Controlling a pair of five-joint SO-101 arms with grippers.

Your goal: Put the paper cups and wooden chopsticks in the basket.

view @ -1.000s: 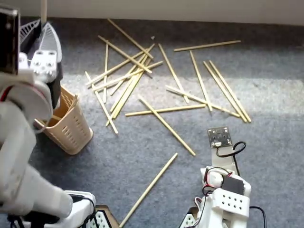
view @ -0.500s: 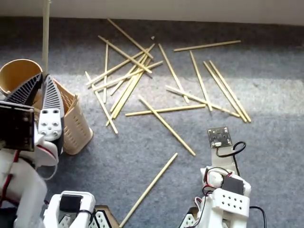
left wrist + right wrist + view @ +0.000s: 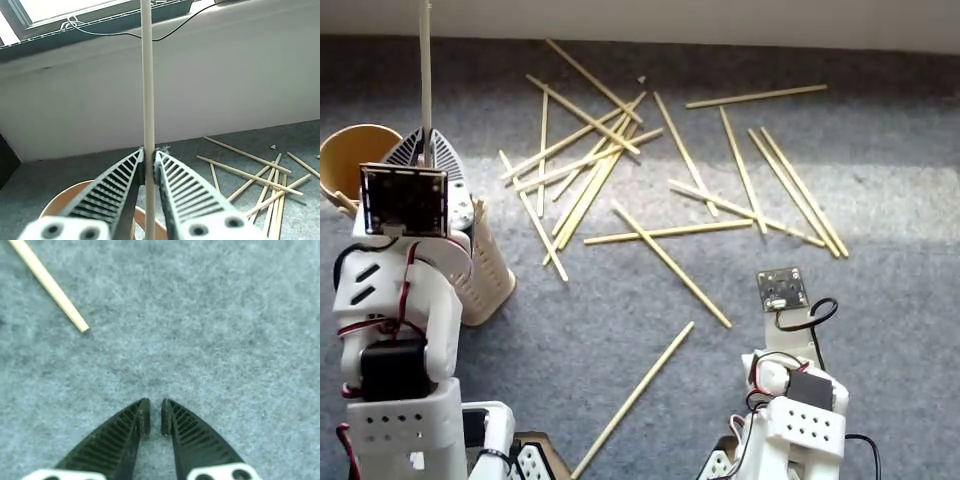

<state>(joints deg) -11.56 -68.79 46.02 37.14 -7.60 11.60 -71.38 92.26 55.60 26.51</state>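
White arm shells point(image 3: 400, 290), black servos point(image 3: 388, 368), red-black cables point(image 3: 800, 322); left tool point(image 3: 149, 154), right tool point(image 3: 153, 407) black, ribbed, seemingly screw-fixed

Grey carpet point(image 3: 880, 300) (white wall point(image 3: 240, 75) behind)

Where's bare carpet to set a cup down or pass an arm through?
Free: carpet between the basket and the lone diagonal chopstick; also the lower right, beside the right arm. Crowded: the chopstick scatter up top, and around the paper cup by the left gripper.
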